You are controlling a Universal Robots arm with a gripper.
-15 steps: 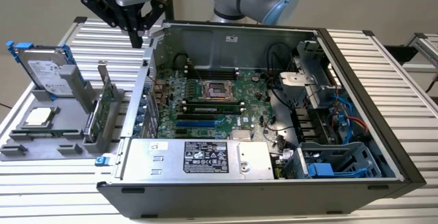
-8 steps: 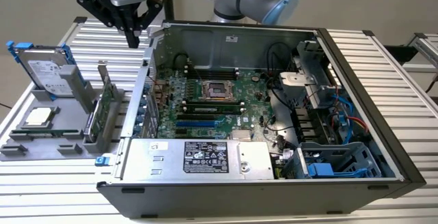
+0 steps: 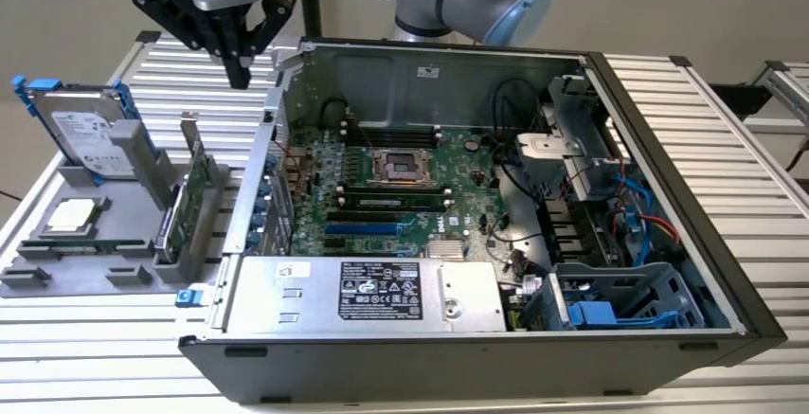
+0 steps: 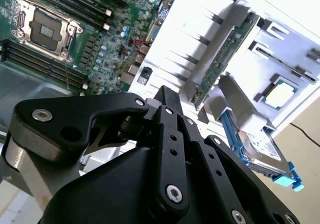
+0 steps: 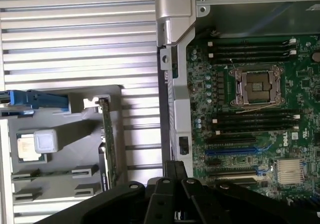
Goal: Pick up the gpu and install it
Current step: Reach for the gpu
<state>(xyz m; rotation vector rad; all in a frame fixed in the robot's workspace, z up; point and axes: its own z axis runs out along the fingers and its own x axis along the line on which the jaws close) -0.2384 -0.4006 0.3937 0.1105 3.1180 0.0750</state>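
The gpu (image 3: 188, 201) stands on edge in a grey holder (image 3: 76, 277) at the exterior view's left, just outside the open computer case (image 3: 657, 149). It is a green card with a silver bracket rising at its far end. Both wrist views see it edge-on, as the gpu (image 4: 225, 59) and the gpu (image 5: 107, 139). My gripper (image 3: 238, 75) hangs well above the table, beyond the gpu and beside the case's rear corner. Its black fingers are shut with nothing between them. The gripper (image 4: 167, 95) and the gripper (image 5: 175, 166) sit at the near edge of each wrist view.
In the same holder are a silver hard drive (image 3: 89, 135) with blue clips and a processor chip (image 3: 70, 217). The case holds the green motherboard (image 3: 379, 196) with blue slots (image 3: 367, 229), a power supply (image 3: 367, 296) and a drive cage (image 3: 620, 305). The case's side wall (image 3: 260, 177) stands between gpu and motherboard.
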